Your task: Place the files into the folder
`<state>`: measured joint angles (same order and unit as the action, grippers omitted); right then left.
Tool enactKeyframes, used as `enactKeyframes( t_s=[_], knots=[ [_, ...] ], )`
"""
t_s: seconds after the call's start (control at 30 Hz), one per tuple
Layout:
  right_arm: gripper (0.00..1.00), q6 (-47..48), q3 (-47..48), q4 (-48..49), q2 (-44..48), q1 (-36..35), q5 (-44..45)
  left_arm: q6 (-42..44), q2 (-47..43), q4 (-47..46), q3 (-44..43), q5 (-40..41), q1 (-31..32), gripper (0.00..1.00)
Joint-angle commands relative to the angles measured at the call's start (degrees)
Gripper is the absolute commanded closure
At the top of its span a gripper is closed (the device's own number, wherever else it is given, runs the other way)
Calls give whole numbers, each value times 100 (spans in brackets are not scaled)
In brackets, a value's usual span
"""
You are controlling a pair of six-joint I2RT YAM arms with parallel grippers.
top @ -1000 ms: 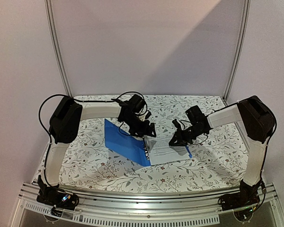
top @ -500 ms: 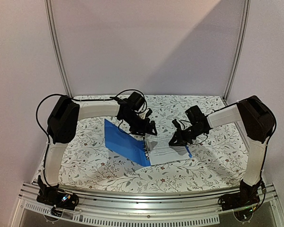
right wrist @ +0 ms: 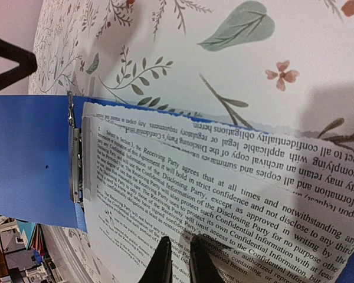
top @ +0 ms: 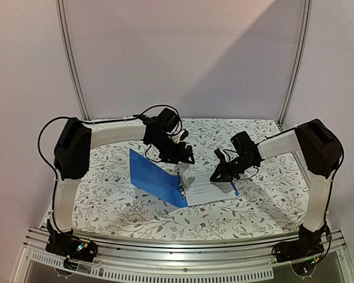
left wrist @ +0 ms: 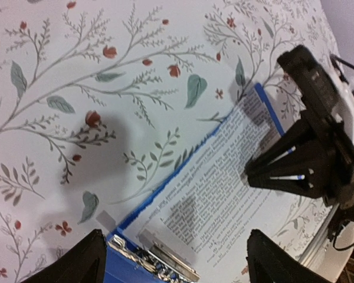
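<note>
The blue folder (top: 155, 176) lies open on the flowered table, its left cover (right wrist: 29, 159) bare and its metal ring clip (right wrist: 75, 159) along the spine. The files (top: 209, 190), a white printed sheet (right wrist: 224, 188), lie on the folder's right half with a blue edge showing round them (left wrist: 183, 162). My right gripper (right wrist: 180, 265) is shut, its narrow tips resting on the sheet near its right side (top: 218, 175). My left gripper (left wrist: 177, 265) hangs open above the spine's far end (top: 186, 157), holding nothing.
A floral cloth (top: 112, 203) covers the table. White walls and metal posts (top: 72, 65) close in the back. The left arm's cable (top: 156, 112) loops above its wrist. Both arm bases sit on the rail (top: 183, 268) at the near edge.
My left arm has drawn a little back and up from the folder's spine, jaws still wide. The right gripper and the sheet have not moved.
</note>
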<state>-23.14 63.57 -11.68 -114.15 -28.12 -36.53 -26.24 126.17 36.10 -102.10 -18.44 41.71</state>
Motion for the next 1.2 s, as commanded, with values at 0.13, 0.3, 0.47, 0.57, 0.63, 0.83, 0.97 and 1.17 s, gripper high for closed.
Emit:
enactKeyframes(
  t_s=[0.13, 0.3, 0.47, 0.57, 0.63, 0.83, 0.97, 1.17],
  knots=[
    [89, 41, 13, -287, -194, -43, 234, 267, 675, 560, -541, 561, -19, 17],
    [89, 29, 17, -277, -209, -39, 217, 314, 662, 454, -279, 472, -23, 17],
    [89, 33, 23, -274, -228, -36, 212, 301, 628, 166, -48, -43, -23, 17],
    [89, 33, 7, -271, -244, -42, 208, 275, 685, 82, -37, -294, -23, 17],
    [89, 30, -1, -270, -241, -37, 209, 276, 693, 54, -29, -356, -19, 18],
    [89, 37, -3, -270, -250, -44, 226, 242, 563, 19, -4, -518, -23, 20],
    [89, 28, 1, -261, -282, -44, 217, 192, 350, -40, 47, -561, -23, 21],
    [89, 28, 5, -270, -292, -44, 226, 143, -38, -147, 273, -915, -1, 23]
  ],
)
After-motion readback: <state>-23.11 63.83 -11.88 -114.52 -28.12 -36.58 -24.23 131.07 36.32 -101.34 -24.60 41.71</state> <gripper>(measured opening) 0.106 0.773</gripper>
